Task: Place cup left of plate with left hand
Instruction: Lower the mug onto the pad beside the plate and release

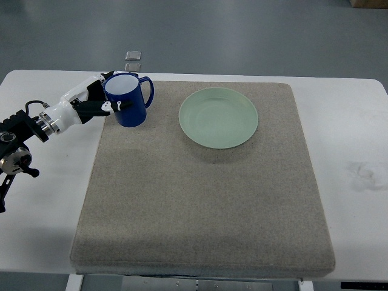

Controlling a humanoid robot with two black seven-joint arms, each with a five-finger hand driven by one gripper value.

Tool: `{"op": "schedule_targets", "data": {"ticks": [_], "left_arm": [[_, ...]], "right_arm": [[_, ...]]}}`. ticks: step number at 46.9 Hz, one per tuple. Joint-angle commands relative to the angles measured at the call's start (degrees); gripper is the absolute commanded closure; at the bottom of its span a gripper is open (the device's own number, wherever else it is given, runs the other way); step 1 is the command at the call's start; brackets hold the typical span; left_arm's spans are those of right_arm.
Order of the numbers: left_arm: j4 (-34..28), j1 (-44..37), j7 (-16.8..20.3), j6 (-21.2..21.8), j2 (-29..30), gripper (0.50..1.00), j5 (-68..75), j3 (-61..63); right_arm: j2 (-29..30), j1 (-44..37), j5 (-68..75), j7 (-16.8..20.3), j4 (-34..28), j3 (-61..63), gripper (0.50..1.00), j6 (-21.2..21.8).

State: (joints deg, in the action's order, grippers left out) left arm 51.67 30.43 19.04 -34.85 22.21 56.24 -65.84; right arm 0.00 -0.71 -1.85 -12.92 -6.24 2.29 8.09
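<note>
Far left of mat (200,194): blue cup (128,100), upright
Left hand (97,100): clamped on cup
Right of cup: green plate (218,117), well apart

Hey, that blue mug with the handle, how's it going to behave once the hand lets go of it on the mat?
The blue mug with a handle looks rigid and smooth, so it may slip in the left hand unless gripped firmly. It appears empty, probably light. Standing upright on the grey fabric mat, it should stay put, though its tall shape could tip if nudged.
</note>
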Motion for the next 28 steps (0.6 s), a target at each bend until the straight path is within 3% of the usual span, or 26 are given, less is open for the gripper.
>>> {"op": "schedule_targets", "data": {"ticks": [1, 16, 22, 25, 28], "left_arm": [[-0.5, 0.0, 0.6, 2.2, 0.0, 1.0, 0.0, 0.0], [-3.9, -0.3, 0.6, 11.6, -1.0, 1.0, -0.1, 1.0], [-4.9, -0.4, 0.6, 12.9, -2.1, 1.0, -0.1, 1.3], [-5.4, -0.4, 0.6, 13.2, -2.6, 0.952, -0.3, 1.3], [-6.0, -0.5, 0.6, 13.2, -3.1, 0.849, -0.3, 1.4]], "right_arm": [[0.0, 0.0, 0.0, 0.0, 0.0, 0.0, 0.568, 0.0], [0.0, 0.0, 0.0, 0.0, 0.0, 0.0, 0.568, 0.0], [0.0, 0.0, 0.0, 0.0, 0.0, 0.0, 0.568, 0.0], [0.0, 0.0, 0.0, 0.0, 0.0, 0.0, 0.568, 0.0], [0.0, 0.0, 0.0, 0.0, 0.0, 0.0, 0.568, 0.0]]}}
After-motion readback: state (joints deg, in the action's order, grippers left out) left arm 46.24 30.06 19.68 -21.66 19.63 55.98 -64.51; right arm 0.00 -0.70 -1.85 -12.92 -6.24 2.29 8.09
